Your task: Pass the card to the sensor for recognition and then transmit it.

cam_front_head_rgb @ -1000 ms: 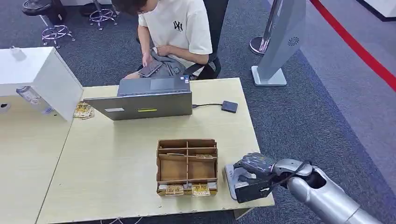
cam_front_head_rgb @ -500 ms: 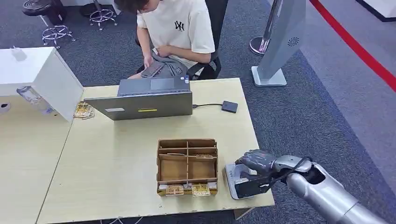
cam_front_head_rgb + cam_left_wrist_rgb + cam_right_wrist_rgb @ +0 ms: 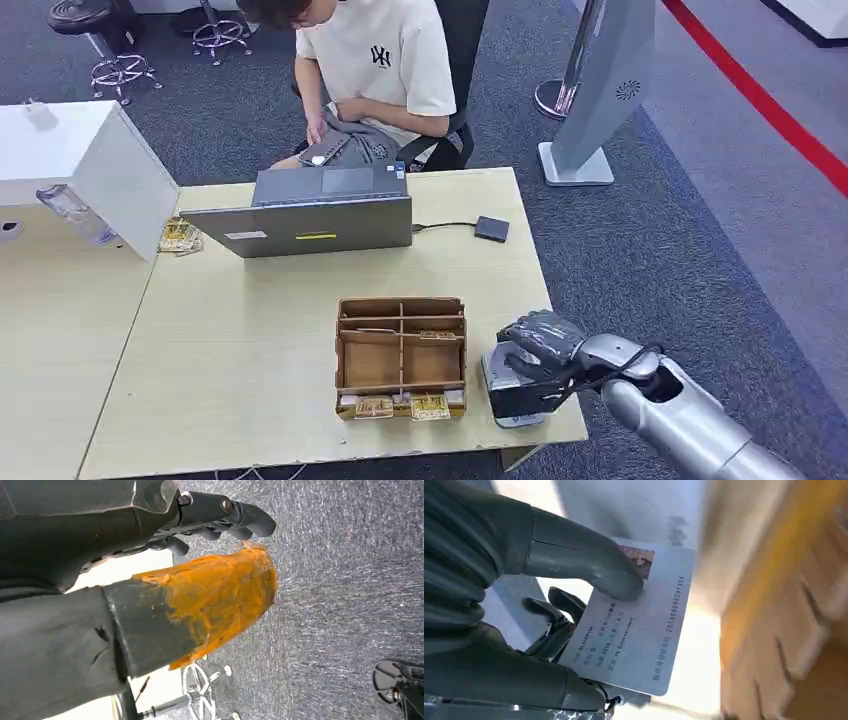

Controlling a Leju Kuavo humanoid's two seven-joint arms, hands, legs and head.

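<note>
My right hand [image 3: 541, 346] reaches over the table's front right corner and pinches a card [image 3: 516, 399] by one edge. The card hangs just over the grey-white sensor pad [image 3: 488, 372], whose left rim peeks out beside it. In the right wrist view the thumb [image 3: 589, 562] presses on the pale card [image 3: 639, 630], which bears printed text, a number and a small photo. Whether the card touches the pad I cannot tell. My left hand [image 3: 220, 555] hangs over dark carpet with its fingers [image 3: 235, 515] apart from an orange-taped thumb, holding nothing.
A brown cardboard divider box [image 3: 401, 352] with cards in its front slots stands just left of the sensor. Behind are an open laptop [image 3: 315, 215] and a small black device [image 3: 491, 228] on a cable. A person [image 3: 380, 70] sits beyond the table. A white box [image 3: 90, 160] stands at the left.
My right hand has carried the card leftward toward the cardboard box, so the card now lies more squarely over the sensor pad. The person has shifted slightly.
</note>
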